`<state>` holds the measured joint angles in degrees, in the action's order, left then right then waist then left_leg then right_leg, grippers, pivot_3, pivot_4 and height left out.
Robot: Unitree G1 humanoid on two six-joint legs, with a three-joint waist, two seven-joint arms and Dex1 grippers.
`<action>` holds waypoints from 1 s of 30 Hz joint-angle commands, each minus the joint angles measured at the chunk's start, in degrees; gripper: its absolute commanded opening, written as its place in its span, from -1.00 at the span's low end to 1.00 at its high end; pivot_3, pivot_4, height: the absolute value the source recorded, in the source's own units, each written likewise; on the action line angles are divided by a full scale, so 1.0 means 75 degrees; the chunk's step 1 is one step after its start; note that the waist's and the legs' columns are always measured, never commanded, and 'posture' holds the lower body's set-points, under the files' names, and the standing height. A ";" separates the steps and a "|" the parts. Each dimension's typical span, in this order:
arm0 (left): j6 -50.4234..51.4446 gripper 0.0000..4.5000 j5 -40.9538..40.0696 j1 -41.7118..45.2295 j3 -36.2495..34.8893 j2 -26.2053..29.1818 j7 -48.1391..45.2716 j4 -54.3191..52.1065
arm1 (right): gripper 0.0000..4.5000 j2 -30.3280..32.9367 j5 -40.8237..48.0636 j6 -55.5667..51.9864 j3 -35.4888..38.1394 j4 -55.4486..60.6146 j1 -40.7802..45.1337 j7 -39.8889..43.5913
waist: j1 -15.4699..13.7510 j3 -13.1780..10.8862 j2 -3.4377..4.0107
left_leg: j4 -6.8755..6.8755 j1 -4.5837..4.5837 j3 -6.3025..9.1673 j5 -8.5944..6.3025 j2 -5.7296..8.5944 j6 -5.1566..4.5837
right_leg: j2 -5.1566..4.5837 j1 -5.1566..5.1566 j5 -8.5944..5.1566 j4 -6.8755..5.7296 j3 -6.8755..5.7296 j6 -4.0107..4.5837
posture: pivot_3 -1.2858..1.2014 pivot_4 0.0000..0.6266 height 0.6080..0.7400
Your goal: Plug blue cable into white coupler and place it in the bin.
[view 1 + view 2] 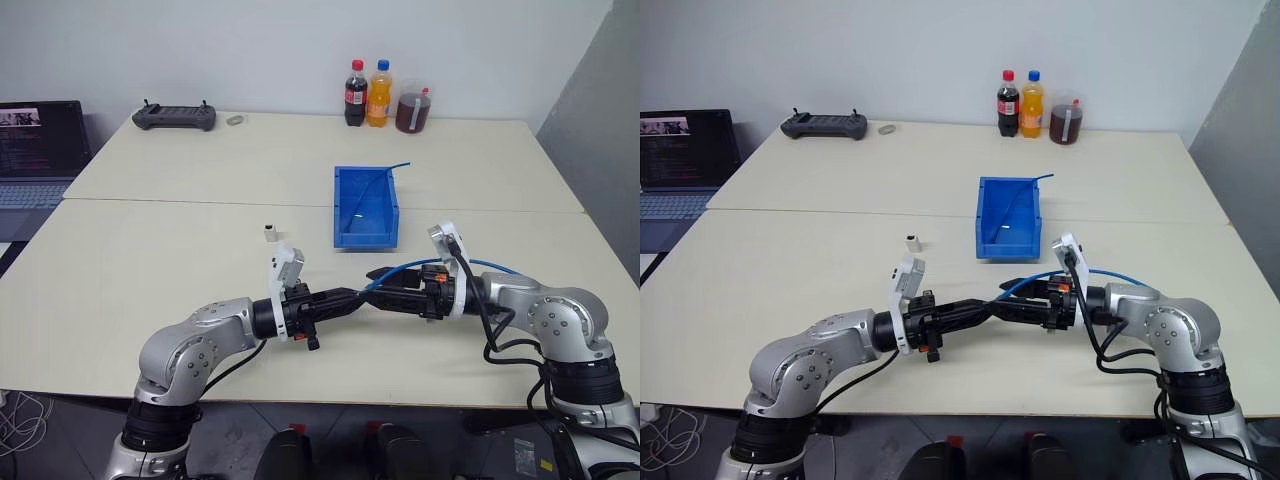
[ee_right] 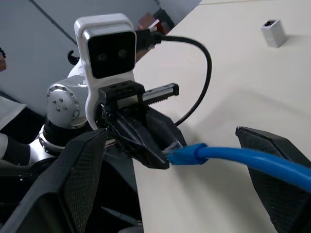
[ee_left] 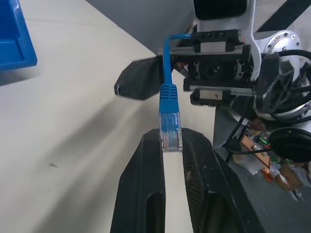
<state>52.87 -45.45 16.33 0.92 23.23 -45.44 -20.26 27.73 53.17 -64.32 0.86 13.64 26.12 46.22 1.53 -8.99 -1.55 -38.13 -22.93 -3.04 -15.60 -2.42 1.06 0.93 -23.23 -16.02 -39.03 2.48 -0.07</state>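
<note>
Left gripper (image 3: 170, 145) pinches the clear plug of the blue cable (image 3: 168, 92) between its fingertips; left wrist view shows this closely. Right gripper (image 2: 170, 160) fingers spread wide, cable passing between them untouched. White coupler (image 2: 272, 32) stands on table (image 1: 150, 270), well beyond left fingers. Bin (image 1: 366, 206) farther off, soda bottles (image 1: 366, 95) behind.

light: bright, even | shadows: soft | glare: none | near claw fingers: blurred
</note>
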 commanded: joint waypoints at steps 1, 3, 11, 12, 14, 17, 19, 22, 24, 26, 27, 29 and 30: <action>-0.0136 -0.90 -0.0088 0.0028 0.0090 0.0055 -0.0077 -0.0188 | 1.00 0.0070 0.0266 -0.0043 -0.0024 0.0345 0.0049 0.0182 | 0.0008 0.0000 0.0000 | 0.0001 0.0000 0.0000 0.0000 0.0000 0.0000 | 0.0000 0.0000 0.0000 0.0000 0.0000 0.0000 | 0.03 -0.52 1.00; -0.0134 -0.90 -0.0107 0.0002 0.0077 0.0092 -0.0102 -0.0192 | 1.00 0.0083 0.0284 -0.0055 -0.0011 0.0342 0.0041 0.0182 | 0.0012 0.0000 0.0000 | 0.0001 0.0001 0.0001 0.0000 -0.0001 0.0000 | 0.0001 -0.0001 0.0000 -0.0001 0.0000 0.0000 | 0.03 -0.52 1.00; -0.0228 -0.90 -0.0115 -0.0130 0.0194 0.0198 -0.0155 -0.0237 | 0.92 0.0306 0.0232 -0.0026 0.0080 0.0197 0.0109 0.0334 | 0.0018 0.0000 0.0000 | 0.0002 0.0000 0.0000 0.0000 -0.0002 0.0000 | 0.0001 -0.0002 -0.0001 -0.0001 -0.0001 -0.0002 | 0.03 -0.52 1.00; -0.0232 -0.90 -0.0122 -0.0138 0.0195 0.0195 -0.0150 -0.0243 | 0.83 0.0344 0.0241 -0.0033 0.0092 0.0196 0.0102 0.0360 | 0.0018 0.0000 0.0000 | 0.0001 0.0000 0.0000 0.0000 -0.0002 0.0000 | 0.0001 -0.0001 -0.0001 0.0000 0.0000 -0.0002 | 0.03 -0.52 1.00; -0.0244 -0.90 -0.0125 -0.0115 0.0195 0.0188 -0.0149 -0.0218 | 0.68 0.0431 0.0256 -0.0058 0.0094 0.0189 0.0096 0.0432 | 0.0018 0.0000 0.0000 | 0.0001 0.0000 0.0000 0.0000 -0.0002 0.0000 | 0.0001 -0.0002 -0.0002 -0.0001 0.0000 -0.0003 | 0.03 -0.52 1.00; -0.0274 -0.90 -0.0116 -0.0057 0.0195 0.0166 -0.0163 -0.0145 | 0.41 0.0543 0.0265 -0.0082 0.0026 0.0212 0.0094 0.0562 | 0.0018 0.0000 0.0000 | 0.0002 0.0000 0.0000 0.0000 -0.0001 0.0000 | 0.0001 -0.0002 -0.0002 0.0000 0.0000 -0.0004 | 0.03 -0.52 1.00; -0.0271 -0.90 -0.0127 -0.0031 0.0199 0.0151 -0.0158 -0.0142 | 0.23 0.0561 0.0269 -0.0087 -0.0033 0.0242 0.0096 0.0609 | 0.0018 0.0000 0.0000 | 0.0002 0.0001 0.0000 0.0000 -0.0002 0.0000 | 0.0001 -0.0002 -0.0004 0.0000 0.0000 -0.0006 | 0.03 -0.52 1.00; -0.0259 -0.90 -0.0141 -0.0046 0.0208 0.0146 -0.0158 -0.0186 | -0.05 0.0530 0.0216 -0.0074 -0.0090 0.0250 0.0101 0.0636 | 0.0018 0.0000 0.0000 | 0.0002 0.0001 0.0000 0.0000 -0.0002 0.0000 | 0.0001 -0.0002 -0.0004 0.0000 0.0000 -0.0007 | 0.03 -0.52 1.00; -0.0240 -0.90 -0.0154 -0.0089 0.0203 0.0150 -0.0159 -0.0242 | -0.27 0.0546 0.0144 -0.0030 -0.0159 0.0249 0.0102 0.0698 | 0.0018 0.0000 0.0000 | 0.0002 0.0000 0.0000 0.0000 -0.0002 0.0000 | 0.0001 -0.0002 -0.0005 0.0000 0.0000 -0.0009 | 0.03 -0.52 1.00; -0.0203 -0.90 -0.0184 -0.0130 0.0190 0.0166 -0.0171 -0.0294 | -0.48 0.0545 0.0085 0.0015 -0.0209 0.0244 0.0111 0.0735 | 0.0018 0.0000 0.0000 | 0.0002 0.0000 0.0000 0.0000 -0.0002 0.0000 | 0.0001 -0.0002 -0.0006 0.0000 -0.0001 -0.0010 | 0.03 -0.52 1.00; -0.0196 -0.90 -0.0194 -0.0158 0.0195 0.0181 -0.0177 -0.0322 | -0.58 0.0494 0.0100 0.0007 -0.0194 0.0204 0.0136 0.0700 | 0.0018 0.0000 0.0000 | 0.0002 0.0001 0.0000 0.0000 -0.0002 0.0000 | 0.0001 -0.0002 -0.0006 0.0000 0.0000 -0.0010 | 0.03 -0.52 1.00; -0.0194 -0.90 -0.0220 -0.0220 0.0207 0.0200 -0.0164 -0.0382 | -0.76 0.0448 0.0103 0.0031 -0.0212 0.0171 0.0156 0.0675 | 0.0019 0.0000 0.0000 | 0.0003 0.0001 0.0000 0.0000 -0.0002 0.0000 | 0.0001 -0.0002 -0.0006 0.0000 0.0000 -0.0010 | 0.03 -0.52 1.00; -0.0193 -0.90 -0.0235 -0.0249 0.0212 0.0201 -0.0146 -0.0411 | -0.83 0.0459 0.0085 0.0059 -0.0243 0.0187 0.0147 0.0704 | 0.0020 0.0000 0.0000 | 0.0003 0.0001 0.0000 0.0000 -0.0003 0.0000 | 0.0001 -0.0002 -0.0006 0.0000 0.0000 -0.0010 | 0.03 -0.52 1.00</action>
<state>52.04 -46.29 14.82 2.36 24.76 -46.88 -20.55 31.48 52.71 -64.39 -0.10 13.38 26.21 50.02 1.68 -8.99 -1.55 -38.11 -22.92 -3.04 -15.60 -2.44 1.06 0.94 -23.24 -16.07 -39.03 2.48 -0.14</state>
